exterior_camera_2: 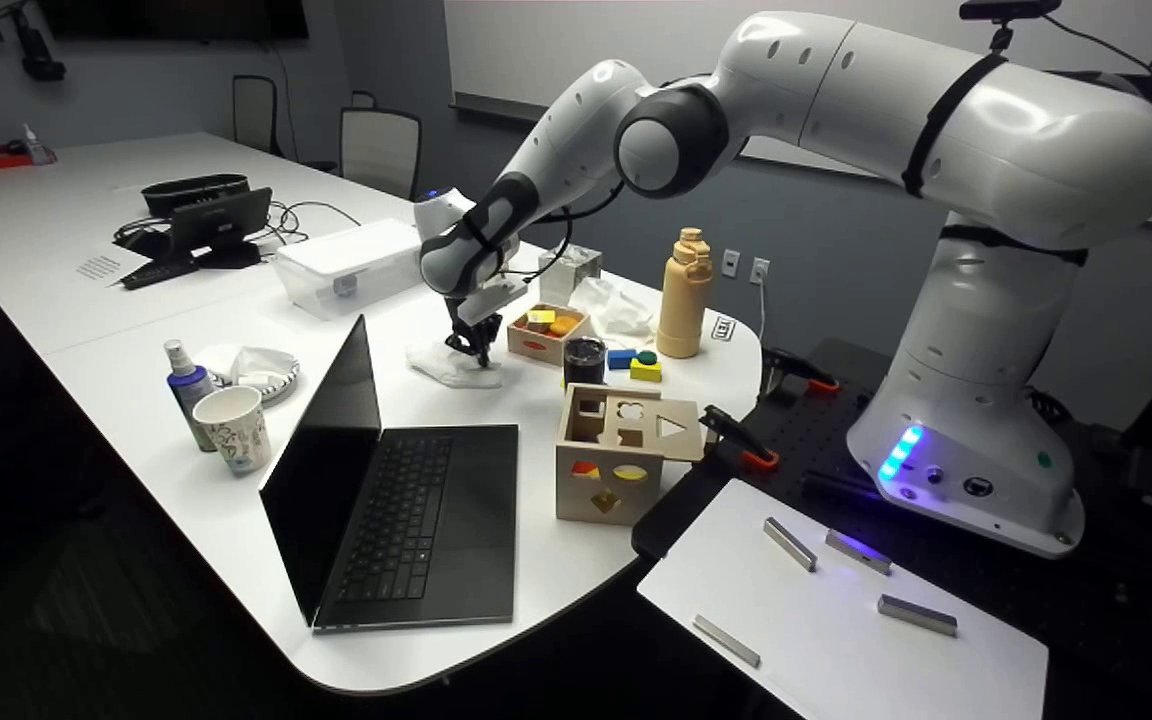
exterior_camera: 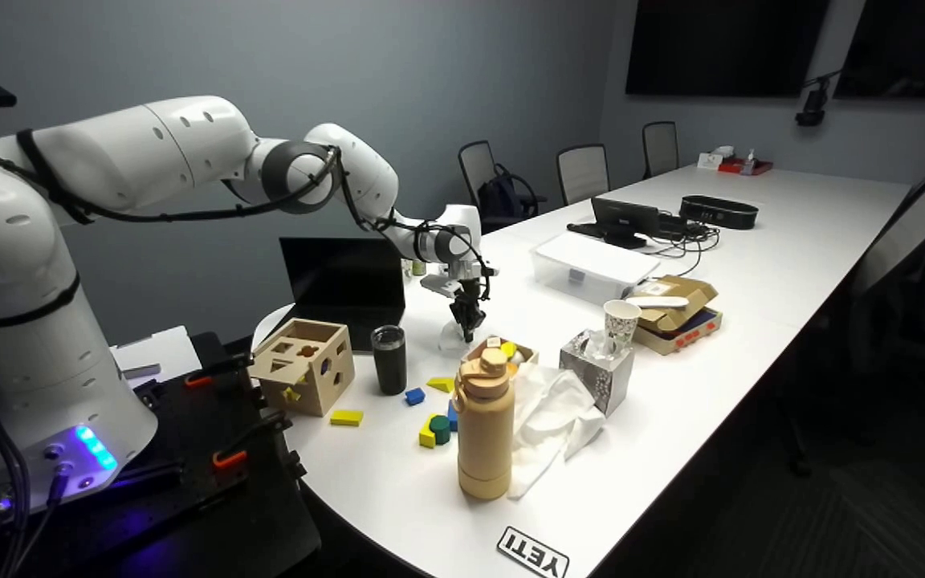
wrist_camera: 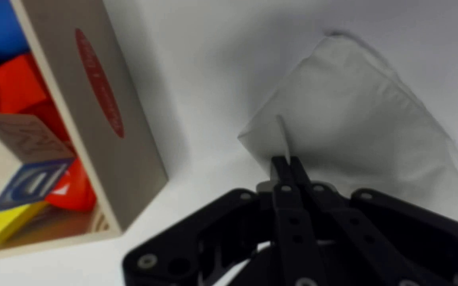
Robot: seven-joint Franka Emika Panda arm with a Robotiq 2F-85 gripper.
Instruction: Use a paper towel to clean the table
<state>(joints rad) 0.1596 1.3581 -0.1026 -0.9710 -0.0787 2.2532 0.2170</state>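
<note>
The white table (exterior_camera: 398, 474) is long with a rounded end; it shows in both exterior views (exterior_camera_2: 556, 570). A folded white paper towel (exterior_camera_2: 446, 367) lies flat on the table, under and around my fingertips. It also shows in an exterior view (exterior_camera: 452, 340) and fills the right of the wrist view (wrist_camera: 356, 119). My gripper (wrist_camera: 286, 161) is shut on a raised fold of the towel, pointing down at the tabletop. It also shows in both exterior views (exterior_camera: 469, 327) (exterior_camera_2: 479, 358).
A small wooden crate of blocks (wrist_camera: 109, 119) stands close beside the gripper. Around it are a black tumbler (exterior_camera: 389, 361), laptop (exterior_camera_2: 426, 530), shape-sorter box (exterior_camera_2: 606, 490), tan bottle (exterior_camera: 485, 433), tissue box (exterior_camera: 599, 373), crumpled white sheet (exterior_camera: 551, 417), loose blocks (exterior_camera: 347, 417) and plastic bin (exterior_camera_2: 346, 265).
</note>
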